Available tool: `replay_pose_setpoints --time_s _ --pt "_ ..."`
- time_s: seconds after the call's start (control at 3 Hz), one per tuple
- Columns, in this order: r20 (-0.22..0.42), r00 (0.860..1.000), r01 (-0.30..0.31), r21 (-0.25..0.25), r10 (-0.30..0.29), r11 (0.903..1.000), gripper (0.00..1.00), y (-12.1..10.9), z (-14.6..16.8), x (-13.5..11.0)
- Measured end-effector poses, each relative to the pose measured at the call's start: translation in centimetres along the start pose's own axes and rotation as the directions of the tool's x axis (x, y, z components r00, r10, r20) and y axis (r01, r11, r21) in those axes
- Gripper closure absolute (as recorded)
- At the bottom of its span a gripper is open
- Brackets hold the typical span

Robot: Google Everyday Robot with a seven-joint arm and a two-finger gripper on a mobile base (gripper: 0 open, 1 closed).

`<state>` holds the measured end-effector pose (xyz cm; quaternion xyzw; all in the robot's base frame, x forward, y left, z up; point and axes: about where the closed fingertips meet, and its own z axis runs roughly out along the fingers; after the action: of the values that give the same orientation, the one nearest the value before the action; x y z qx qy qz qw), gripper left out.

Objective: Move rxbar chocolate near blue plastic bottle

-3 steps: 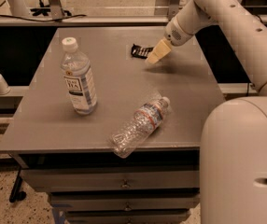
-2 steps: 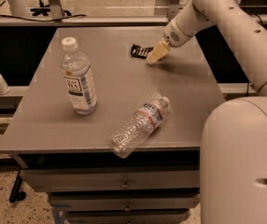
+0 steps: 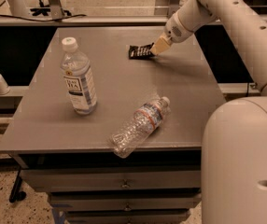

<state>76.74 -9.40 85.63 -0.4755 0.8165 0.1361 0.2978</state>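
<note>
Gripper (image 3: 157, 47) at rxbar chocolate (image 3: 139, 52)

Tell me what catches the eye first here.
The white robot arm reaches in from the right, its gripper at the black rxbar chocolate toward the far side of the table. The blue plastic bottle stands upright at left; a clear ribbed bottle lies on its side near the front edge.

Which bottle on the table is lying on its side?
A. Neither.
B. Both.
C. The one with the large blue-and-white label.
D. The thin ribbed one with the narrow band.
D: the ribbed bottle lies on its side near the front edge of the table, the blue plastic bottle stands upright, and the gripper is at the back by the rxbar chocolate.
</note>
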Motion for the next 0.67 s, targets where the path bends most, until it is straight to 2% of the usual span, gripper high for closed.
replay_pose_setpoints --time_s 0.33,0.67 --pt "0.024 1.0 0.021 -0.028 -0.02 0.9994 1.0 1.3 -1.7 -1.0" --pt "0.041 0.998 0.046 -0.107 -0.042 0.9932 1.0 4.5 -3.1 -0.8"
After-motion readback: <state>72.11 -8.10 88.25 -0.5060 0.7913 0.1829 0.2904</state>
